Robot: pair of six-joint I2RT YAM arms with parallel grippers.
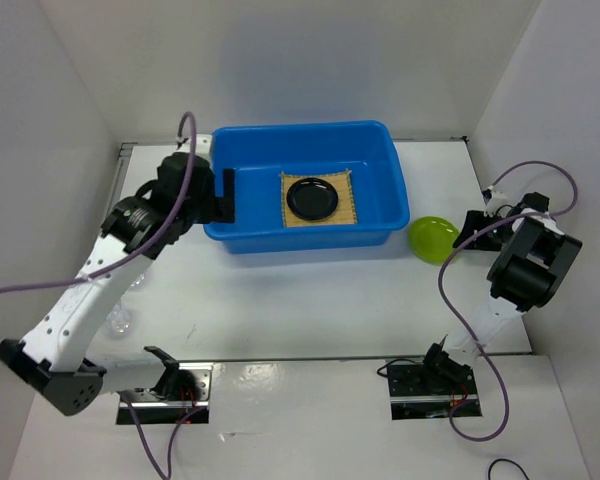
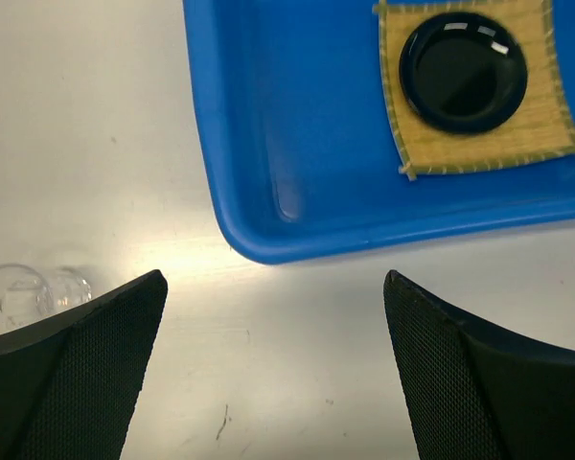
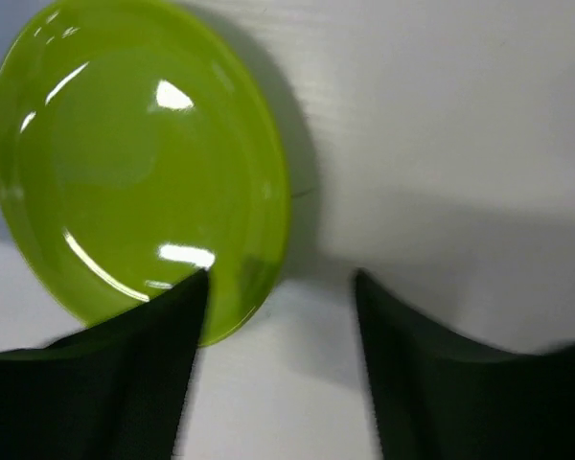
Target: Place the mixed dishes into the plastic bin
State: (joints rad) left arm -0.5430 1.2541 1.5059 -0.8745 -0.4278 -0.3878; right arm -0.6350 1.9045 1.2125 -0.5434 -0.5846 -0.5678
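Observation:
The blue plastic bin (image 1: pixel 392 190) stands at the back centre; the tan woven mat (image 1: pixel 350 205) lies flat in it with a small black dish (image 1: pixel 312 197) on top. My left gripper (image 1: pixel 225 195) is open and empty, above the bin's left end (image 2: pixel 268 220); the mat (image 2: pixel 546 125) shows in that wrist view. The lime-green plate (image 1: pixel 432 238) lies on the table right of the bin. My right gripper (image 1: pixel 472 228) is open beside it, one finger (image 3: pixel 144 364) over the plate's near edge (image 3: pixel 125 163). Clear glasses (image 1: pixel 120 321) stand at the left.
Two clear glasses (image 2: pixel 24 292) stand on the white table left of my left gripper's finger, close to the left wall. White walls close in the table on the left, back and right. The arm bases sit at the near edge.

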